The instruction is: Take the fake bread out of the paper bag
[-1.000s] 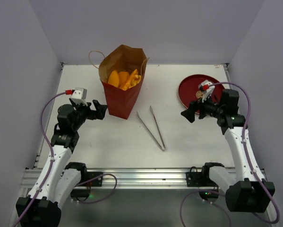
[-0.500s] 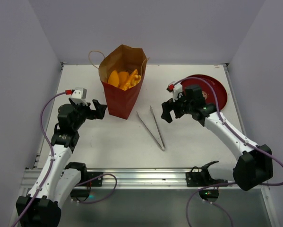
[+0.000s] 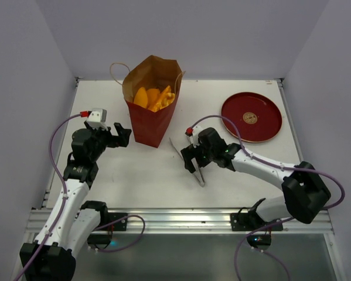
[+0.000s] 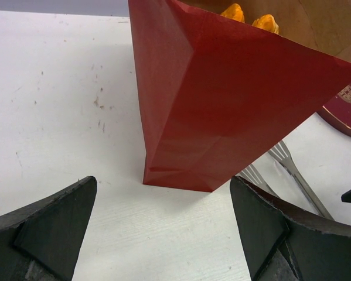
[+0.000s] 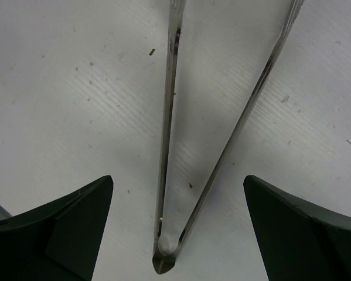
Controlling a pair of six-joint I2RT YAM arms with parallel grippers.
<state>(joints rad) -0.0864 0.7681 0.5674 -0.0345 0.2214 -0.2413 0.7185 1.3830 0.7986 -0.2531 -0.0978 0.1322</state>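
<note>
The bread (image 3: 153, 96) sits inside the upright paper bag (image 3: 149, 123), far left. It looks light, glossy and probably slippery, so pinch one mid-length. The left gripper (image 4: 163, 193) gapes beside the bag; the right gripper (image 5: 176, 199) gapes over the tongs (image 5: 169, 117).

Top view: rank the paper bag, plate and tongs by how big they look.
1. paper bag: largest, though it stands tall, so its top is nearer the camera.
2. plate: smaller in area.
3. tongs: smallest; thin, and partly hidden under the right gripper.
</note>
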